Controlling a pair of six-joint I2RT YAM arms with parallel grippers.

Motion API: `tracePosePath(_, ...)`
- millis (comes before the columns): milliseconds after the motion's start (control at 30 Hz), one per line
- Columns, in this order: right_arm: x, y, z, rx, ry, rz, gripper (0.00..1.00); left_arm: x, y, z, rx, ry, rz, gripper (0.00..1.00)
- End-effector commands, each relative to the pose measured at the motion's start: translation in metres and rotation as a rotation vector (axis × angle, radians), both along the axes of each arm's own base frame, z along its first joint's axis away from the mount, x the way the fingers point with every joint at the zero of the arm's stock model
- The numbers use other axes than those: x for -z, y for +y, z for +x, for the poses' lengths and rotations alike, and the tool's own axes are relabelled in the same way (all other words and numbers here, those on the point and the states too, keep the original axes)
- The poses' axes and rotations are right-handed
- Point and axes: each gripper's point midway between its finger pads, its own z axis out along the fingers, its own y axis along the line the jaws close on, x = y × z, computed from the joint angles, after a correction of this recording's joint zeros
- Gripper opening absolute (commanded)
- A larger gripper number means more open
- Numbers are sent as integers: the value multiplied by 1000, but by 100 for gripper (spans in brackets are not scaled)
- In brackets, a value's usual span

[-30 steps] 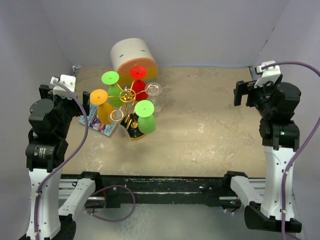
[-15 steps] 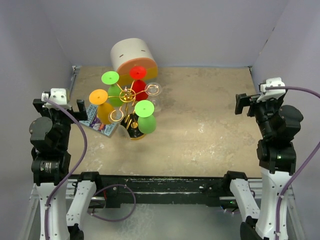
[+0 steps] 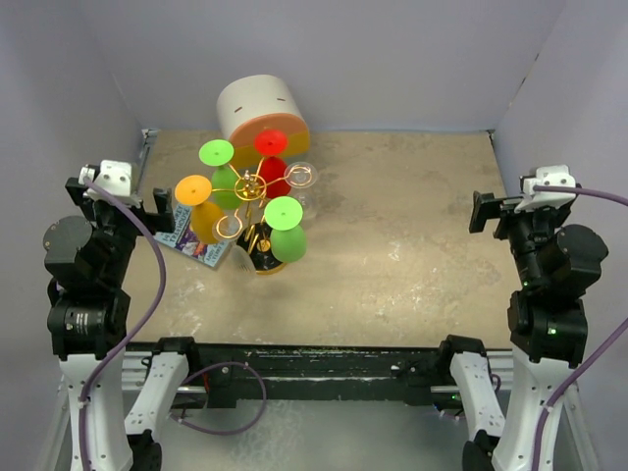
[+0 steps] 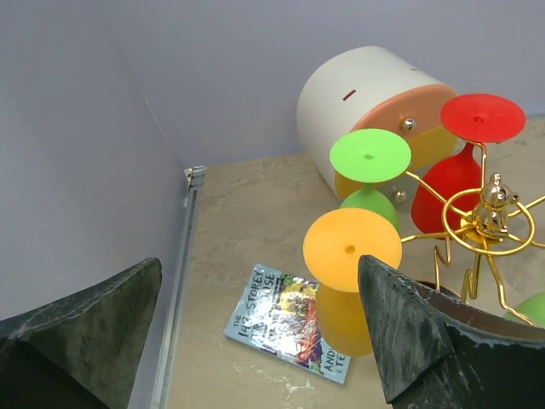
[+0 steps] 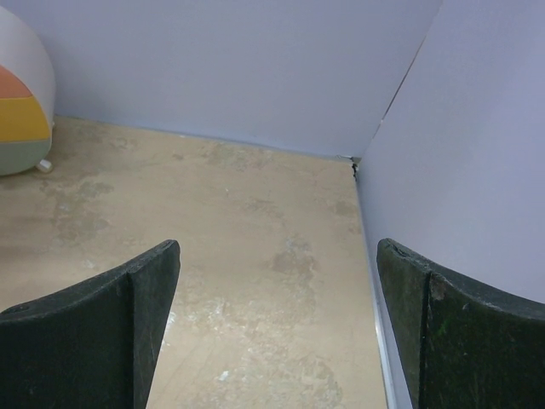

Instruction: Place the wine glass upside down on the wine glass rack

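looks like job done: the orange plastic wine glass (image 3: 194, 189), red wine glass (image 3: 271, 142) and two green wine glasses (image 3: 283, 212) hang bowl-down on the gold wire wine glass rack (image 3: 252, 186), black-based, back-left on the sandy table (image 3: 412, 226), while the left gripper (image 4: 260, 264) and right gripper (image 5: 278, 247) gape wide, empty, well apart from it.

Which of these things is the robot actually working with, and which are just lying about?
Job: wine glass rack; orange glass, red glass, back green glass, front green glass, all upside down on it.
Lying about: book; cream-and-orange cylinder.
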Motion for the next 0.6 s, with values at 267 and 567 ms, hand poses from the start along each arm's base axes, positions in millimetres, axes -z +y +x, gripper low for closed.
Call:
tracePosePath(267, -25, -5, -15, 40, -66, -9, 100, -14, 14, -15, -78, -55, -10, 99)
tracePosePath(567, -21, -4, -17, 39, -70, -3, 100, -10, 12, -15, -71, -42, -20, 99)
